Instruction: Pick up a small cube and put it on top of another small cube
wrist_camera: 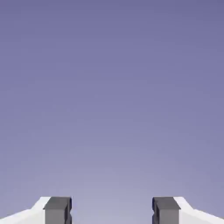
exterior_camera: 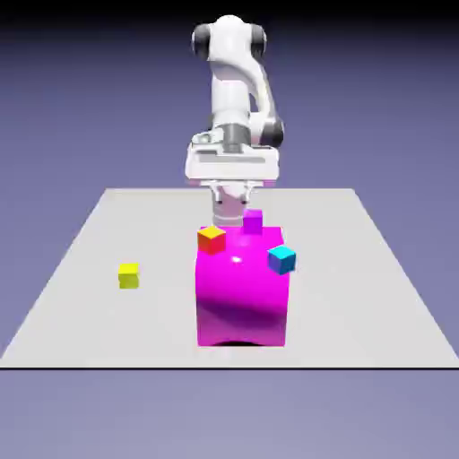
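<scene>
A grey surface [exterior_camera: 81, 269] carries a big magenta block [exterior_camera: 242, 296] topped by small magenta, orange and cyan cubes. The gripper [wrist_camera: 112, 210], jaws apart and empty, is behind it. The yellow cube [exterior_camera: 129, 275] lies well apart; the block could be struck in reaching.

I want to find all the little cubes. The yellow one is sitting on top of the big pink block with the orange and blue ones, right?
Not quite. The yellow cube sits alone on the table, off to the exterior view's left of the big pink block. The orange cube and the blue cube are at the block's top, as the exterior view shows.
</scene>
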